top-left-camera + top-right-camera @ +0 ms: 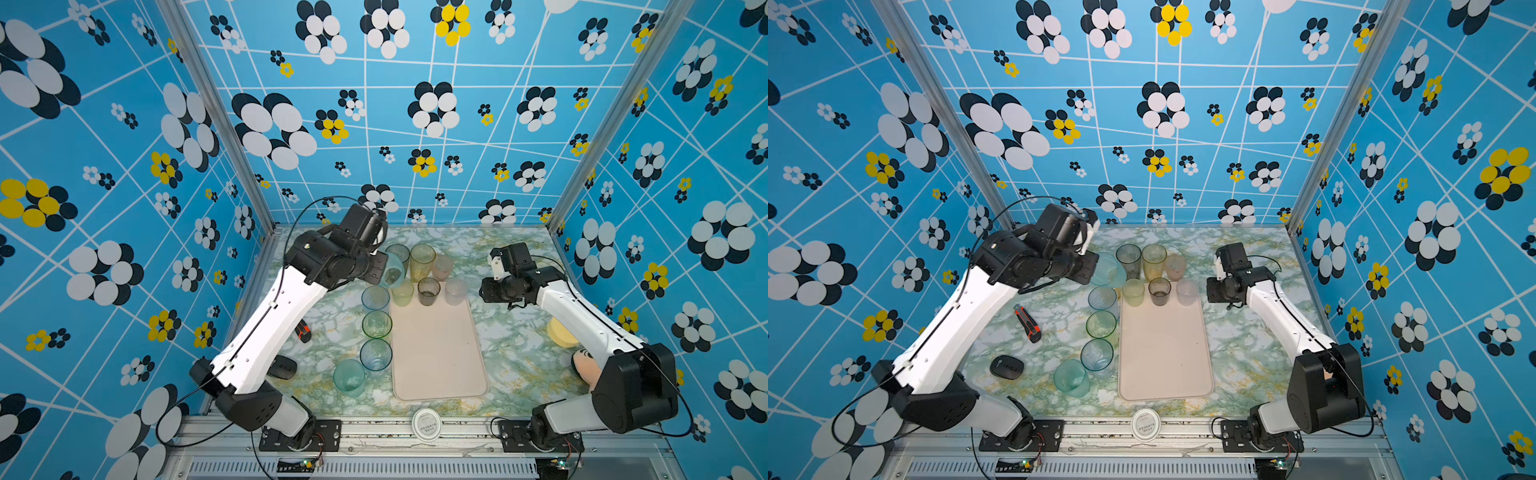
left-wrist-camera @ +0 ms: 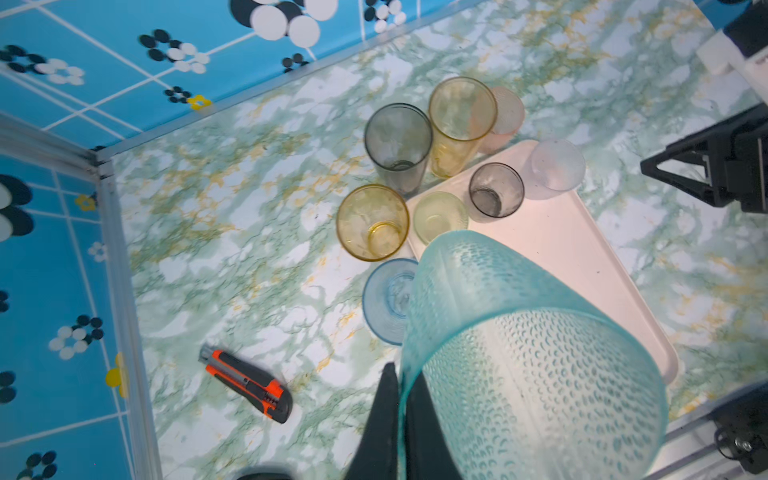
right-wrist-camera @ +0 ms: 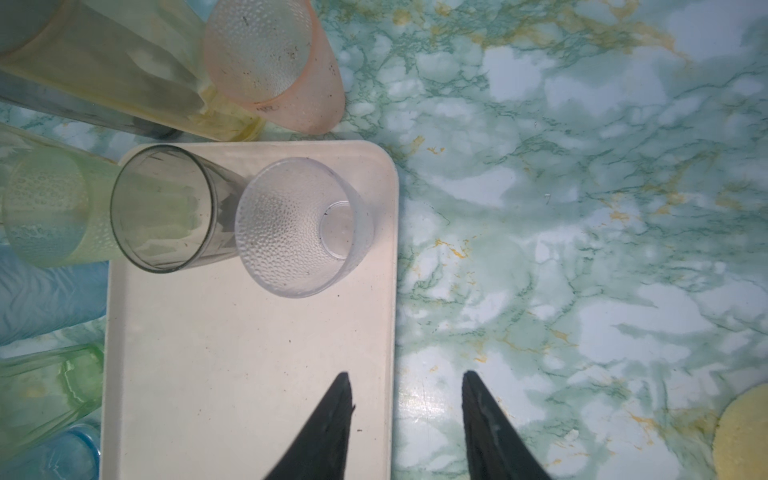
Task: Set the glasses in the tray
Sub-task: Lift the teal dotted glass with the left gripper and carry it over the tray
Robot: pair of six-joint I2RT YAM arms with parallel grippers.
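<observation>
Over the green-marbled table point(image 2: 249, 266), the left claw point(image 2: 401, 376) pinches a tilted teal dimpled plastic tumbler point(image 2: 519, 353) by its wall; level it before lowering onto the cream rectangular tray point(image 2: 582, 257). The right claw point(image 3: 405, 374) hangs apart, empty.

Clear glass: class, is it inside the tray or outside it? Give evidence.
Inside. The clear glass stands upright on the tray, within its corner rim, beside the smoky grey glass.
</observation>
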